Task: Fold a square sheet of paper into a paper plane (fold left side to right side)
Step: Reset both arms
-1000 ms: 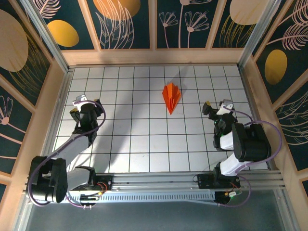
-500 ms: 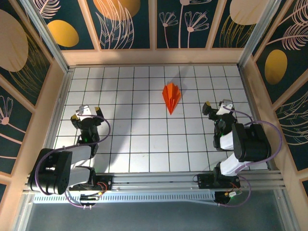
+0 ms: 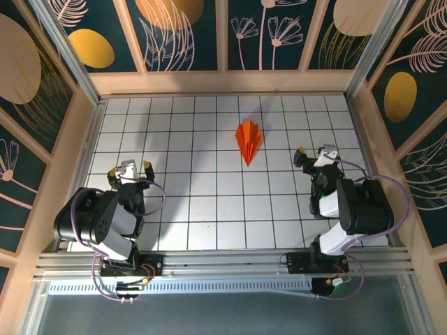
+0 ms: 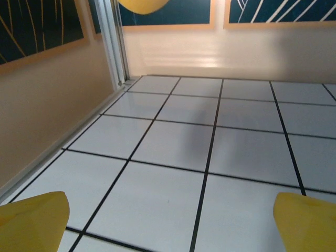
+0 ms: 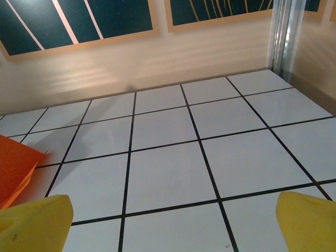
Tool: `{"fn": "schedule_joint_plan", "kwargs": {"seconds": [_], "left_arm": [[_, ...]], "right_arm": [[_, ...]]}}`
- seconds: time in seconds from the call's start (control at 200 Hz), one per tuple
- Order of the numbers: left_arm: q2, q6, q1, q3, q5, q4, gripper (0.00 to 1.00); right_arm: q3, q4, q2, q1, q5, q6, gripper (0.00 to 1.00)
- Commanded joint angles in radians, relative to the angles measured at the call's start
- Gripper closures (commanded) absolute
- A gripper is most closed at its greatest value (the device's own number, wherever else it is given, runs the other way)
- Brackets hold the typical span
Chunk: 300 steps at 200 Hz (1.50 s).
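The orange paper plane (image 3: 248,141) lies folded on the white grid table (image 3: 209,202), a narrow dart with its point toward the arms, right of centre. A corner of the paper plane (image 5: 13,170) shows at the left edge of the right wrist view. My left gripper (image 3: 130,169) is open near the table's left side, far from the plane, yellow fingertips (image 4: 37,220) wide apart over bare tiles. My right gripper (image 3: 314,153) is open to the right of the plane, about two tiles away, with nothing between its fingertips (image 5: 310,220).
Wooden walls (image 3: 223,82) with dark painted panels enclose the table on three sides. A metal rail (image 3: 223,262) runs along the near edge by the arm bases. The left wall (image 4: 47,110) stands close to my left gripper.
My left arm has drawn back toward its base and folded up, its gripper moving nearer the front edge. The right arm and the plane have stayed still.
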Motion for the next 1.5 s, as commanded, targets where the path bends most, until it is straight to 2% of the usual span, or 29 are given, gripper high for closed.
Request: {"fn": "schedule_joint_plan", "kwargs": {"seconds": [0.0,0.18,0.395,0.586,0.726,0.901,0.961,0.991,1.496], "left_arm": [[-0.007,0.014,0.009,-0.017,0.025,0.253,0.01],[0.013,0.020,0.009,-0.026,0.031,0.289,0.01],[-0.025,0.007,0.010,0.071,0.007,0.066,0.01],[-0.023,0.012,0.010,0.050,0.017,0.101,0.01],[-0.013,0.037,0.010,0.020,0.084,0.171,0.01],[-0.041,0.011,0.047,0.118,0.160,-0.052,0.01],[-0.035,-0.034,0.080,0.197,0.162,-0.193,0.01],[-0.037,-0.065,0.117,0.217,0.207,-0.241,0.01],[-0.042,-0.069,0.134,0.205,0.225,-0.225,0.01]], "right_arm": [[0.002,0.008,-0.012,0.005,0.019,-0.013,0.01],[0.001,0.008,-0.013,0.006,0.019,-0.013,0.01],[0.001,0.007,-0.013,0.006,0.019,-0.013,0.01],[0.001,0.007,-0.012,0.006,0.018,-0.014,0.01],[0.001,0.008,-0.013,0.005,0.019,-0.013,0.01],[0.001,0.008,-0.013,0.005,0.019,-0.013,0.01],[0.002,0.008,-0.012,0.006,0.019,-0.012,0.01],[0.001,0.008,-0.012,0.006,0.019,-0.012,0.01],[0.001,0.007,-0.012,0.006,0.019,-0.013,0.01]]}}
